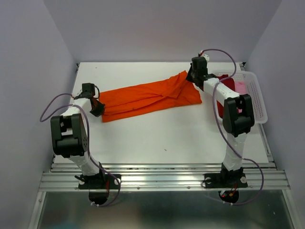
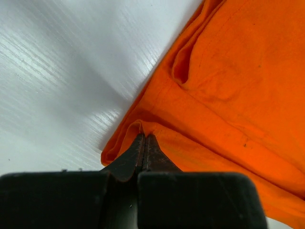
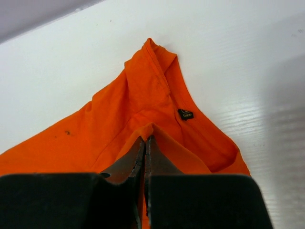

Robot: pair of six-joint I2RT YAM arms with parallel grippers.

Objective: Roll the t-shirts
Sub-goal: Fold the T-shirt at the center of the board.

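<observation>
On the table (image 1: pixel 167 138), one orange t-shirt (image 1: pixel 147 98), left fingers (image 2: pixel 135 157), right fingers (image 3: pixel 136 160) pinching

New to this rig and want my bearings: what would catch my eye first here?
The bright orange t-shirt dominates, folded into a long band lying diagonally across the white table. The left gripper is shut on its near-left end, the right gripper on its far-right end. At the table's right edge, a white mesh basket holds a dark red bundle and a pink bundle.
</observation>
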